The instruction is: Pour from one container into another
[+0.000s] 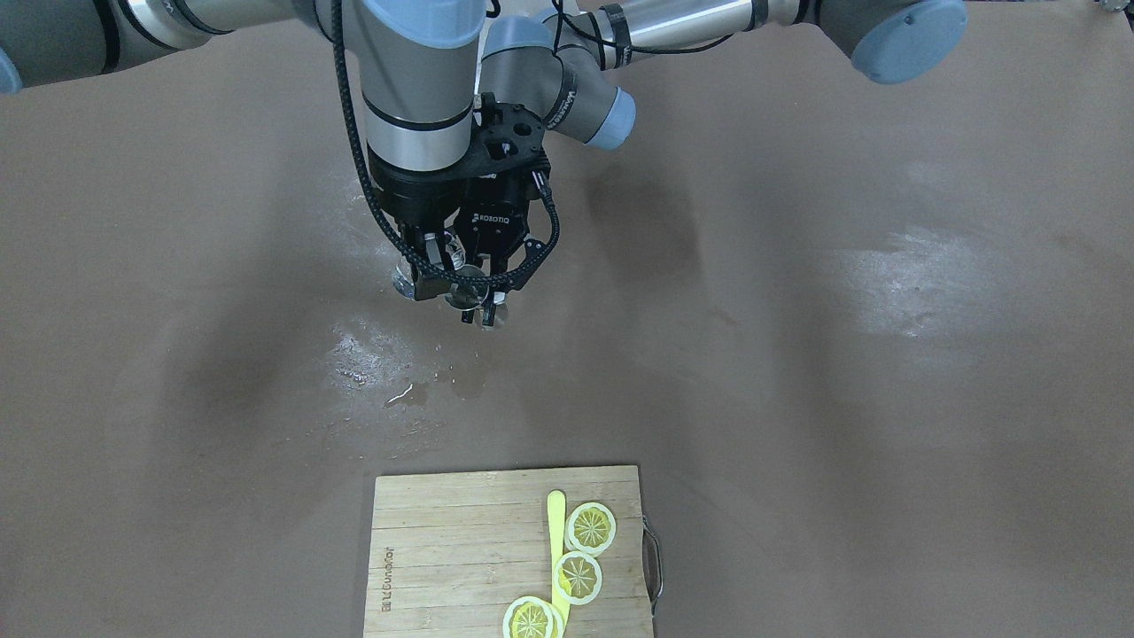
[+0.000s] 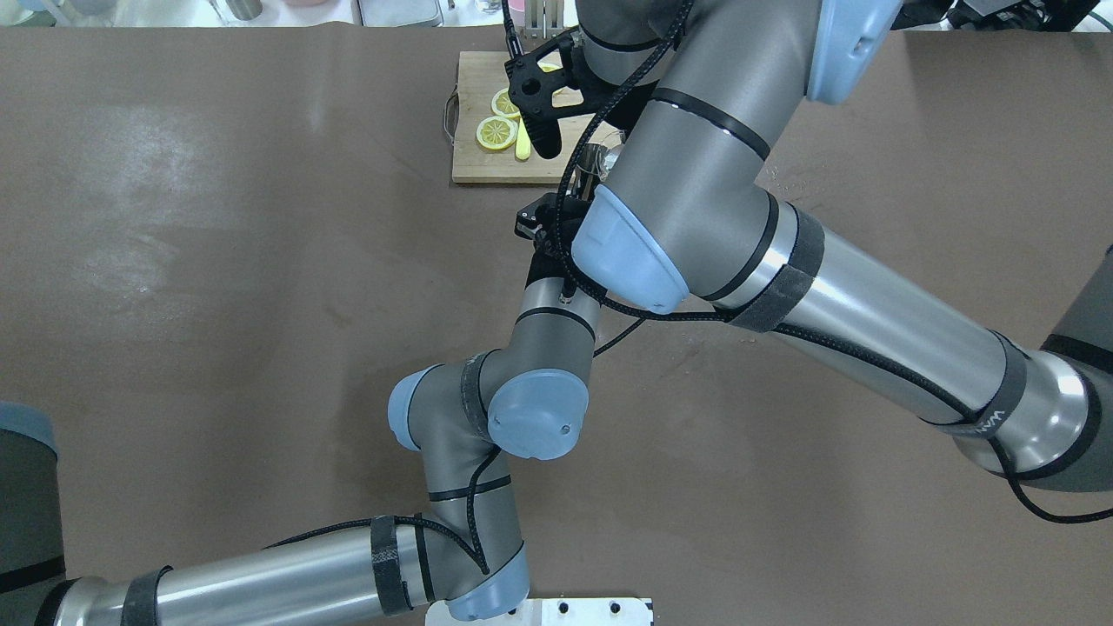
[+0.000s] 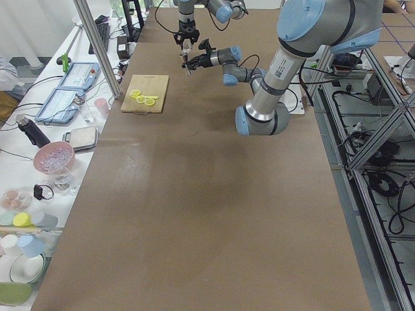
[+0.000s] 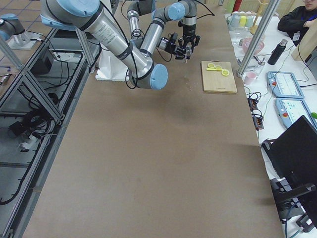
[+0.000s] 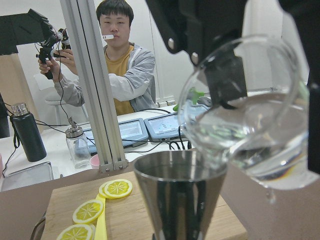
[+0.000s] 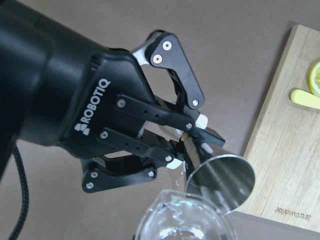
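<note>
The clear glass cup (image 5: 250,130) holds clear liquid and is tilted, its lip over the mouth of the steel jigger (image 5: 177,195). My left gripper (image 6: 192,149) is shut on the jigger (image 6: 222,182) at its waist and holds it upright above the table. My right gripper (image 1: 430,266) is shut on the glass cup (image 1: 409,282), just beside the jigger (image 1: 474,303). The cup (image 6: 180,220) shows at the bottom of the right wrist view. A drop hangs under the cup. Both grippers meet over the brown table, behind the board.
A wooden cutting board (image 1: 443,549) with lemon slices (image 1: 591,528) and a yellow tool (image 1: 555,523) lies in front of the grippers. A wet patch (image 1: 407,394) marks the table (image 1: 797,399) below them. An operator (image 5: 120,65) sits beyond the table's far edge, behind a metal post.
</note>
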